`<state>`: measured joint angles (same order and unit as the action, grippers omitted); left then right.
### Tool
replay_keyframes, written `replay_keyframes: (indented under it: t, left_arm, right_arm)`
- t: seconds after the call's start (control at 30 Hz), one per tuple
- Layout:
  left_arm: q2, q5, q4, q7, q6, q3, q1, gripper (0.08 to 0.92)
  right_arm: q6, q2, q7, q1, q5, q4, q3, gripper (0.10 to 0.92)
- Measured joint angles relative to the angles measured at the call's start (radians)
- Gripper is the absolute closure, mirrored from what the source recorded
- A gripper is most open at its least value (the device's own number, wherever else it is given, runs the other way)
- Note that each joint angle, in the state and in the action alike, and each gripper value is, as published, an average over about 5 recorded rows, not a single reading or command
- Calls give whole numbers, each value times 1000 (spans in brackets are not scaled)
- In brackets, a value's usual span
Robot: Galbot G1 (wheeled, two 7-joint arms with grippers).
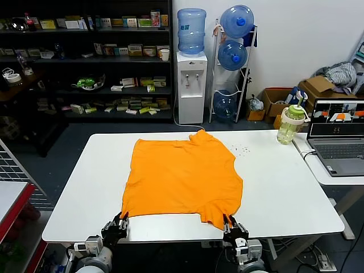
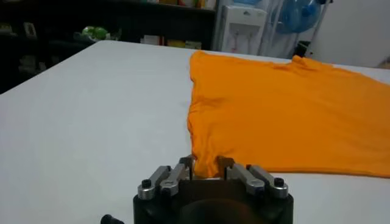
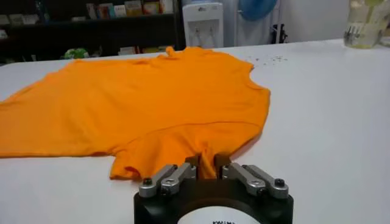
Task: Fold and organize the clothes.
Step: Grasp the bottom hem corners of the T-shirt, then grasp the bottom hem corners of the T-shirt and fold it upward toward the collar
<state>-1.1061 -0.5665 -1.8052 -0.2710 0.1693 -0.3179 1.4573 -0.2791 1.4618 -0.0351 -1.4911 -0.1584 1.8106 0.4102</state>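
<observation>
The fingers (image 2: 226, 165) of the left gripper (image 2: 207, 170) are closing on the near left hem corner of the orange T-shirt (image 1: 185, 173); the fingers (image 3: 226, 165) of the right gripper (image 3: 208, 165) are closing on a near fold of cloth beside the sleeve. Both corners are about to be pinched near the desk (image 1: 284, 187) edge, probably so that the near edge can be lifted and carried over in a fold. The shirt is spread flat at the middle of the white desk, plain side up; any lettering is hidden beneath. In the head view the arms are partly cut off by the lower frame edge.
</observation>
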Motion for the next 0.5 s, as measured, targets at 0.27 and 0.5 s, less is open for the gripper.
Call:
replay_keyframes:
  t: [0.27,0.5]
  left_arm:
    - [2,-6,-11,-11,1,-3,7,871]
    - [21,-30,-70,-29,6,-16,50,908]
  right_arm:
    - [7,-18,-6,-29,-18,34,-6,900]
    - [22,-66,-18,-116,-48,119,8,900]
